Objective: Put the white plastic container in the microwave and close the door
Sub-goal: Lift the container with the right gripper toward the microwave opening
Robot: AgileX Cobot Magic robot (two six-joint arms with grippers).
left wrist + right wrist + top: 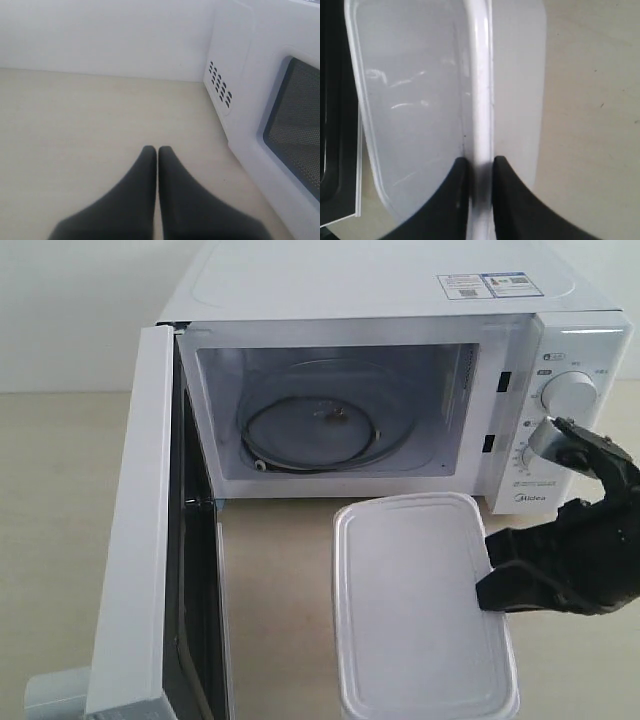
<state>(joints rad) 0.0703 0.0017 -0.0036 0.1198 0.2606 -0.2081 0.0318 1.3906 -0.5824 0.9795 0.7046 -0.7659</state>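
Observation:
The white plastic container hangs level in front of the microwave, below its open cavity. My right gripper is shut on the container's right rim; in the right wrist view the black fingers pinch the white rim of the container. The door stands swung wide open at the left. The glass turntable lies inside the cavity. My left gripper is shut on nothing, low over the beige table beside the microwave's vented side wall.
The open door's dark inner window faces the container's left side. The control panel with its round dial sits just behind my right arm. A beige tabletop lies between door and container.

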